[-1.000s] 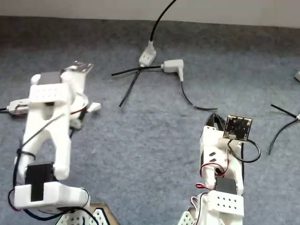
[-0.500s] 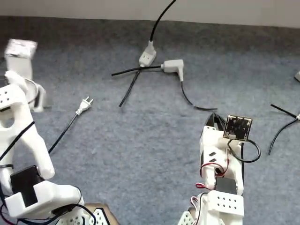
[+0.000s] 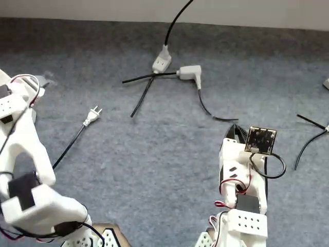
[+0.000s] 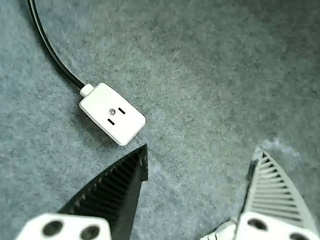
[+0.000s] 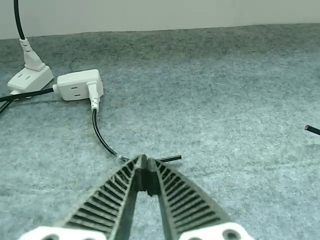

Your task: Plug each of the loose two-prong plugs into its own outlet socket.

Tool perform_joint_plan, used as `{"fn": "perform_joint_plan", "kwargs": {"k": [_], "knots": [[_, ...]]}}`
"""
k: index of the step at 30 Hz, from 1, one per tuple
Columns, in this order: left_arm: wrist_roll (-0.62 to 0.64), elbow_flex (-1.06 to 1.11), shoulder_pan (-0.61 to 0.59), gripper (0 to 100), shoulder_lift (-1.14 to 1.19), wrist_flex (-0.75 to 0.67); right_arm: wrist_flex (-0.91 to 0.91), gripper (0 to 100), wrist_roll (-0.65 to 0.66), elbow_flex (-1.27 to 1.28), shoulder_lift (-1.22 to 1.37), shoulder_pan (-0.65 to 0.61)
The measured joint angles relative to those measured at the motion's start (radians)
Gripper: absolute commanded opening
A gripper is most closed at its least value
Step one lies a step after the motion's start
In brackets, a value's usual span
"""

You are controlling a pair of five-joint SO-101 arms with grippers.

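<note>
The left gripper point(image 4: 200, 150) holds its fingers wide near a white outlet socket point(image 4: 112, 114) on the grey surface point(image 3: 154, 154). The loose plug point(image 3: 91, 116) lies free right of that arm. Farther right, the right gripper point(image 5: 143, 159) has its fingers pressed together, empty.

Counter point(image 3: 154, 149): fuzzy matt cloth. Outlet socket point(image 4: 112, 113): smooth plastic. Cord point(image 4: 50, 47): smooth, rubbery. Left hand point(image 4: 196, 159) fingers point(image 4: 117, 192): ribbed matt plastic.

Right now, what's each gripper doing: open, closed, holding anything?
Left gripper: jaws open, empty, near the outlet socket.
Right gripper: jaws closed, holding nothing.
</note>
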Motion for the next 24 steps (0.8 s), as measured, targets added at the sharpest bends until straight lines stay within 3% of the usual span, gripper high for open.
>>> {"fn": "perform_joint_plan", "kwargs": {"k": [5,13,20,24], "knots": [[0.15,-0.157,-0.035,29,0.258,0.031,0.0,0.6,0.0,0.0,0.0,0.0],[0.341,-0.664,-0.129,29,0.683,0.411,0.0,0.6,0.0,0.0,0.0,0.0],[0.373,-1.1,-0.144,28,0.993,0.609,0.0,0.6,0.0,0.0,0.0,0.0],[0.377,-1.283,-0.144,19,1.12,0.672,0.0,0.6,0.0,0.0,0.0,0.0]]}}
